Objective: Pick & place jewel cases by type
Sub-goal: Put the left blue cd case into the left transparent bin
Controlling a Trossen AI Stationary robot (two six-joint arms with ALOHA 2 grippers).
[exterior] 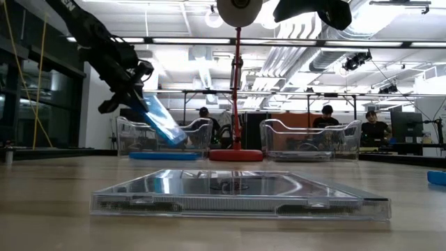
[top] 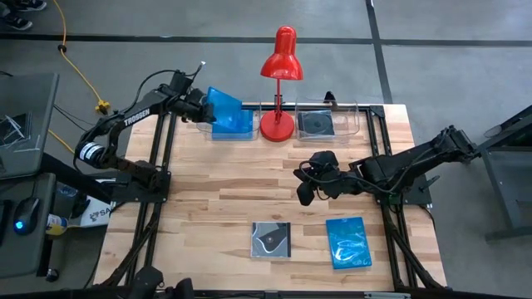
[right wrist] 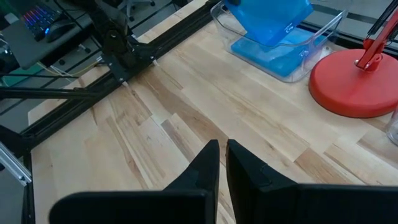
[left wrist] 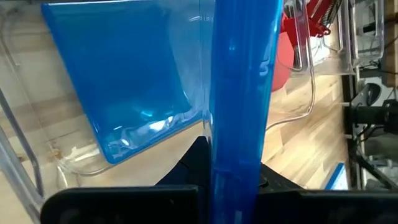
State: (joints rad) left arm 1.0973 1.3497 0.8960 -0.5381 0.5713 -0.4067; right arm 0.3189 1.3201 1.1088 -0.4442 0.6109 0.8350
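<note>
My left gripper point(top: 202, 106) is at the far left, shut on a plain blue jewel case point(exterior: 164, 122) that slants down into the left clear tray point(exterior: 125, 136). A second blue case point(top: 237, 130) lies flat in that tray. A dark case point(top: 316, 124) lies in the right clear tray point(top: 353, 116). On the near part of the table lie a dark grey case with a white swirl point(top: 272, 241) and a patterned blue case point(top: 347, 242). My right gripper point(top: 306, 184) hangs shut and holding nothing over the table's middle. My left gripper pinches the blue case between its two fingers, one on each flat face, at its upper edge point(left wrist: 236, 180). The fingers slant down from the table's left. The case hangs tilted with its lower end point(exterior: 178, 138) inside the tray walls; whether it touches the case below, I cannot tell.
A red desk lamp point(top: 280, 66) stands on its round base point(top: 277, 126) between the two trays at the far edge. Bare wood lies between the trays and the two near cases. People sit in the room beyond the table.
</note>
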